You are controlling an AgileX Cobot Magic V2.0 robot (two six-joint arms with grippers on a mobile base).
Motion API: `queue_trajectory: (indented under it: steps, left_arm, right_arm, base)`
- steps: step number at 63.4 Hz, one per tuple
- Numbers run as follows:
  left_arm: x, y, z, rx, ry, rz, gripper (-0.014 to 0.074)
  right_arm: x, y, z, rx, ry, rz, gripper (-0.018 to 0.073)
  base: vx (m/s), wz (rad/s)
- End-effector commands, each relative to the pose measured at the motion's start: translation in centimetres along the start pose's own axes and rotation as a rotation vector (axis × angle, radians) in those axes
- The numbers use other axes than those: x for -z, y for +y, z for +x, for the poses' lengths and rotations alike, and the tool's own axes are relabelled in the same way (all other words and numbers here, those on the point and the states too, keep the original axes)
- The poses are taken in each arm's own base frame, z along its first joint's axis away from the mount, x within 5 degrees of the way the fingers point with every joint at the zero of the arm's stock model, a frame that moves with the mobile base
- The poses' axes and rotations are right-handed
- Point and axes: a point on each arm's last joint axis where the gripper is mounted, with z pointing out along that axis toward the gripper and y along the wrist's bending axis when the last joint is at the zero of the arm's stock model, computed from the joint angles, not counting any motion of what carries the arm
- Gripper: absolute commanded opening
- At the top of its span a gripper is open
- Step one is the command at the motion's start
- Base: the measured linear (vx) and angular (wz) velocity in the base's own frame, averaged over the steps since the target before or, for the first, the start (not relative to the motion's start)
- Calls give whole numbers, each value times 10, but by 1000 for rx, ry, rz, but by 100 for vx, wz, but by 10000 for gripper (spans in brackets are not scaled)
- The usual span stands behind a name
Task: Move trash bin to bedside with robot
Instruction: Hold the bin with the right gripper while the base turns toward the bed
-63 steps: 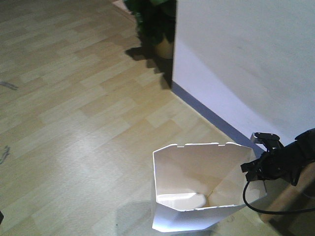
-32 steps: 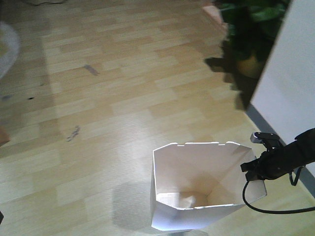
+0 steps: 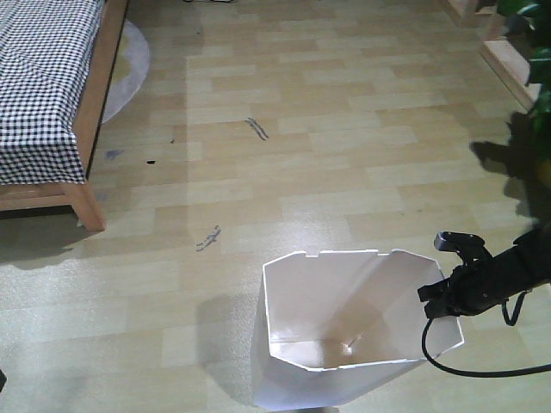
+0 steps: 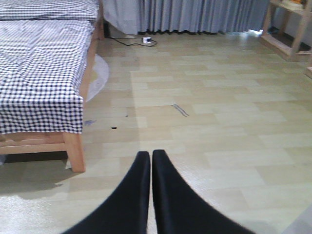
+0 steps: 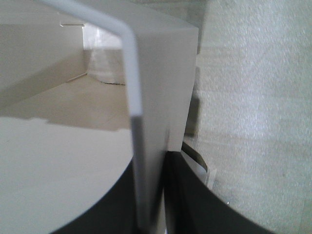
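The white trash bin (image 3: 344,292) with an angular rim is held up off the wood floor at the bottom centre; it is empty. My right gripper (image 3: 439,297), black with a trailing cable, is shut on the bin's right rim. In the right wrist view the thin bin wall (image 5: 161,73) sits pinched between the black fingers of the right gripper (image 5: 150,162). The bed with the checked cover (image 3: 43,77) and light wooden frame (image 3: 86,146) is at the far left, well apart from the bin. It also shows in the left wrist view (image 4: 39,73). My left gripper (image 4: 150,155) is shut and empty.
A round pale rug (image 3: 129,60) lies beside the bed. A potted plant (image 3: 538,69) and a wooden shelf (image 3: 508,60) are at the right edge. Grey curtains (image 4: 195,14), a power strip with cable (image 4: 146,40) and a wooden shelf (image 4: 287,29) are at the far wall.
The view has swung left: the white wall and plant slid off to the right, and the bed came into view at the left. The bin and right gripper keep their place in the view.
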Motion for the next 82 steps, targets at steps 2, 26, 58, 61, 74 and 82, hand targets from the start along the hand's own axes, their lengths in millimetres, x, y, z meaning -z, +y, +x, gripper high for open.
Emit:
queue_trajectory:
  steps: [2, 26, 58, 61, 74, 82]
  left_arm:
    - [-1, -1, -5, 6, -51, 8, -6]
    - [-1, -1, -5, 6, -51, 8, -6]
    - [-1, -1, -5, 6, -51, 8, -6]
    - [-1, -1, -5, 6, -51, 8, -6]
    - [-1, -1, -5, 6, -51, 8, -6]
    - [-1, -1, -5, 6, -51, 8, -6]
  right_arm:
    - [22, 15, -14, -1, -62, -115, -2]
    - [22, 15, -14, -1, -62, -115, -2]
    - [22, 15, -14, -1, -62, -115, -2]
    - [22, 15, -14, -1, -62, -115, -2]
    - [22, 15, -14, -1, -62, -115, -2]
    - [22, 15, -14, -1, -62, -115, -2]
  base:
    - [27, 24]
    - [31, 12]
    - [37, 0]
    - [38, 5]
    - [38, 6]
    - [38, 6]
